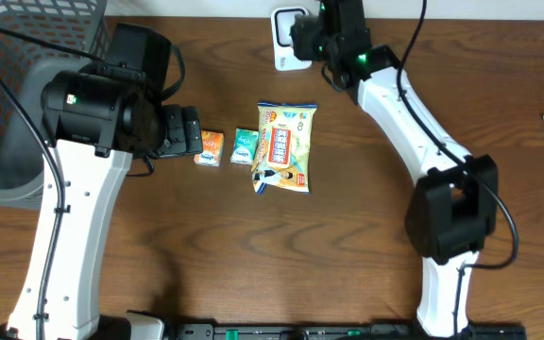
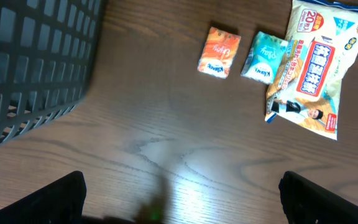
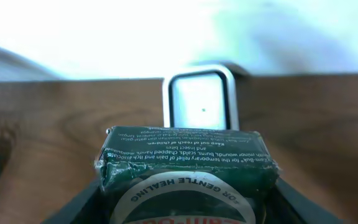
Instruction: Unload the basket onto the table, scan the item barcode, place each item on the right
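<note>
Overhead, the left end effector [image 1: 185,130] is just beside an orange tissue pack [image 1: 211,148] on the bench [image 1: 366,217], and the right end effector [image 1: 312,45] is at the barcode scanner [image 1: 283,40] by the far edge. Left wrist: its fingers [image 2: 61,199] stand wide apart, empty. Right wrist: the right end effector clamps a green ointment box [image 3: 188,165], raised directly before the scanner's window.

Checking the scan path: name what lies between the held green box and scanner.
Nothing stands between green box and scanner; right wrist view shows it.
</note>
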Available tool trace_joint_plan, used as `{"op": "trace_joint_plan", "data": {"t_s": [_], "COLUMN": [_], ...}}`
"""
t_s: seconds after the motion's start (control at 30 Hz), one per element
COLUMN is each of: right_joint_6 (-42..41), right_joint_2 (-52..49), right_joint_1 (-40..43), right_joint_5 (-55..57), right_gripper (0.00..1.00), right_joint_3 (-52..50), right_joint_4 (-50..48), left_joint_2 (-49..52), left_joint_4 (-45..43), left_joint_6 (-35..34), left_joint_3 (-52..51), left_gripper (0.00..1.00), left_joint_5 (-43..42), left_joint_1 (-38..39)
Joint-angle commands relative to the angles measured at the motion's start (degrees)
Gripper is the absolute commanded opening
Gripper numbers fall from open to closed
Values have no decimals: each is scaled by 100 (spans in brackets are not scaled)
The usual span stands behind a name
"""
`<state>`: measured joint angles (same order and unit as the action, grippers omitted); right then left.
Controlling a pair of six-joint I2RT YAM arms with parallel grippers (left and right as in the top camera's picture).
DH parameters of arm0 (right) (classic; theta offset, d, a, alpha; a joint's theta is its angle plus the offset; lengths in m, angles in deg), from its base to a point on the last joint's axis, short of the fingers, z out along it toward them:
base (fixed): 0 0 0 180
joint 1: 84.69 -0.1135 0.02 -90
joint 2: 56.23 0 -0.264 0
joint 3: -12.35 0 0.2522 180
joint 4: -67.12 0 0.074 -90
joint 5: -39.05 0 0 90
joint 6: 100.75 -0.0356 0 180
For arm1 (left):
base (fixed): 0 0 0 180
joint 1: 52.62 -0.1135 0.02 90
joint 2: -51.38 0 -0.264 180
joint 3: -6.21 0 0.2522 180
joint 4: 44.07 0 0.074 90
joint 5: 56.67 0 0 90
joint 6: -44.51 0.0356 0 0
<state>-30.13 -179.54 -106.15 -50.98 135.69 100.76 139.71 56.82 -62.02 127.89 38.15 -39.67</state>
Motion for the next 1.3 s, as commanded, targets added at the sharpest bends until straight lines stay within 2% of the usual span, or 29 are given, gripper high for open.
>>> {"op": "trace_joint_plan", "data": {"t_s": [0.0, 0.17, 0.3, 0.53, 0.77, 1.27], "right_joint_6": [103, 107, 125, 138, 1078, 1392], "right_joint_2": [-643, -1665, -2175, -2367, -2376, -2404], "right_joint_1": [13, 9, 2, -33, -162, -315], "right_joint_5": [-116, -118, 219, 911, 1482, 1725], "right_gripper": [51, 49, 47, 49, 50, 47], "right_joint_3": [699, 2122, 2826, 2876, 2874, 2745], "right_joint_4": [-87, -101, -219, -535, -656, -654], "left_joint_2": [2, 2, 2, 2, 2, 2], "left_joint_4": [24, 24, 24, 26, 24, 26], "left_joint_6": [-28, -28, -28, -28, -28, -28], "left_joint_3": [-17, -17, -17, -17, -17, -17], "left_gripper": [98, 98, 98, 98, 98, 98], "left_joint_5": [31, 28, 28, 28, 28, 28], "left_joint_1": [2, 2, 2, 2, 2, 2]}}
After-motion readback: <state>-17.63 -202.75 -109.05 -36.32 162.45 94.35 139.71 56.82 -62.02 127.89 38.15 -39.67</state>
